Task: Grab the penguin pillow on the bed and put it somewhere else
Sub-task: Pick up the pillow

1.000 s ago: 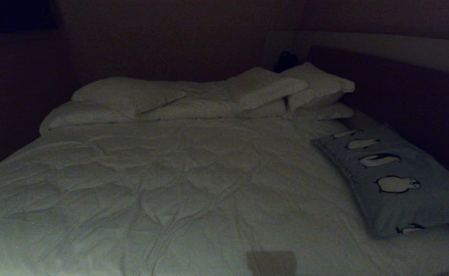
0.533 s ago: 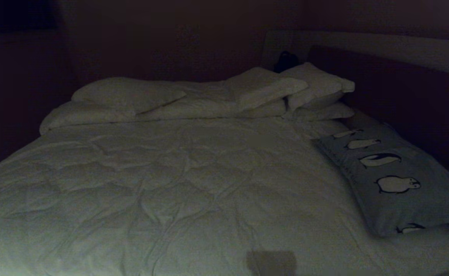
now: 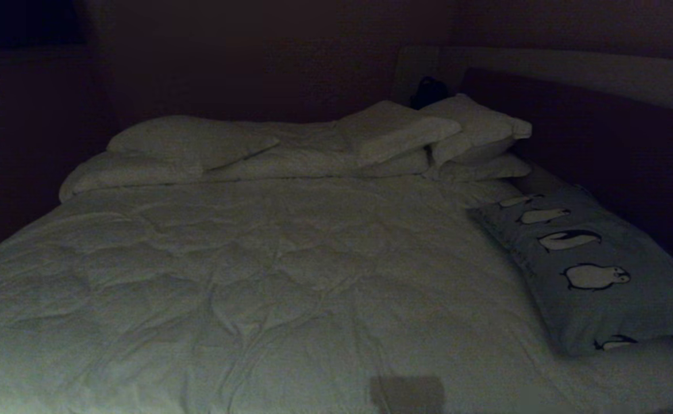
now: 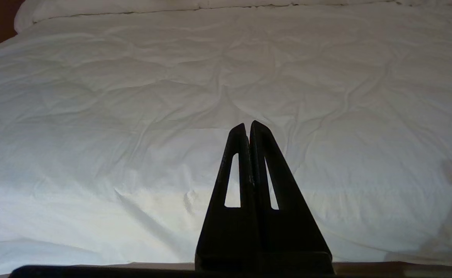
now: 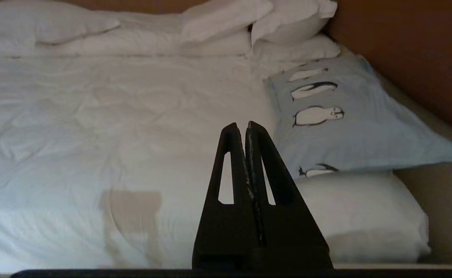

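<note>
**A:** Penguin pillow [image 5: 349,116] lies untouched on the bed [image 3: 256,276], ahead of the right gripper [image 5: 245,125] and off to one side, its near end resting on the white duvet [image 5: 361,212].

**B:** And the jaws?

**A:** Both pairs pressed together, holding nothing; the left gripper [image 4: 248,125] faces bare duvet. Reaching, grasping and moving all remain.

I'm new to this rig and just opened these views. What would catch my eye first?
The penguin pillow, pale blue with black-and-white penguins, stands out against all the white; it lies along the right side of the bed beside the dark headboard, its near end resting on the plain white duvet. White pillows are heaped at the far edge. In each wrist view a shut black gripper, left and right, fills the foreground.
</note>
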Available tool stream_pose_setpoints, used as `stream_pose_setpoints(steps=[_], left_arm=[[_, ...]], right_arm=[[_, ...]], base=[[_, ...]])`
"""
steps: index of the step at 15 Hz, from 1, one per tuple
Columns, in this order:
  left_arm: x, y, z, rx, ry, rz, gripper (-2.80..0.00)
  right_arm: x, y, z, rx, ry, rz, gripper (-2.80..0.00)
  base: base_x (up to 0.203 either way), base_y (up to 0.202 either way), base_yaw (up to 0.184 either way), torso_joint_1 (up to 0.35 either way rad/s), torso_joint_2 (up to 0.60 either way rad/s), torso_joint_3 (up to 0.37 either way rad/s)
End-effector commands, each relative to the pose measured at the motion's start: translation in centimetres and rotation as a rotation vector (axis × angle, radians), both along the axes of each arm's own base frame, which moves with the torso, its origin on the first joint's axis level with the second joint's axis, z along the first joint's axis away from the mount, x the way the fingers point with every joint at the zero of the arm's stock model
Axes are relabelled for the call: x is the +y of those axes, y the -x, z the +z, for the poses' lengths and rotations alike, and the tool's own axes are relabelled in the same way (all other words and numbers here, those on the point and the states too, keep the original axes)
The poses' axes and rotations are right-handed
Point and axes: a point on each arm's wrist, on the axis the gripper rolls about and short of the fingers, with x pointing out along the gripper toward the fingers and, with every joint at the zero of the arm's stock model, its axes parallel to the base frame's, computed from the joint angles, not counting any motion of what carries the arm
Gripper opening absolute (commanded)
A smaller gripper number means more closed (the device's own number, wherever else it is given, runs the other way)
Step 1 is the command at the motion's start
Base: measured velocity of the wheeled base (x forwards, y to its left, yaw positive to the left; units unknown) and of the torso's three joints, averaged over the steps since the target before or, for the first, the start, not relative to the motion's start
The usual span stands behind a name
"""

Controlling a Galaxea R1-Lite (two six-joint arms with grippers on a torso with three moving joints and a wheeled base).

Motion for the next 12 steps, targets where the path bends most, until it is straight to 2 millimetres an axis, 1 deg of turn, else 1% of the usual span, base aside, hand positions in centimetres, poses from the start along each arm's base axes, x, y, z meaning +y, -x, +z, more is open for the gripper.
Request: stream_pose_setpoints(steps=[1,6,12], left_arm=[[0.0,0.0,0.0,0.000,0.000,0.001,-2.80],[0.0,0.0,0.0,0.000,0.000,0.001,-2.80],[0.0,0.0,0.0,0.000,0.000,0.001,-2.80]], right_arm=[[0.0,-0.3,-0.1,-0.014,-0.003,0.000,-2.80],[0.0,-2.7,-2.3,-0.028,-0.003,-0.010,-2.80],[0.0,-4.0,-4.7,0.060,-0.005,-0.007,-2.80]], base=[[0.000,0.000,0.000,0.000,0.00,0.000],[0.000,0.000,0.000,0.000,0.00,0.000],[0.000,0.000,0.000,0.000,0.00,0.000]])
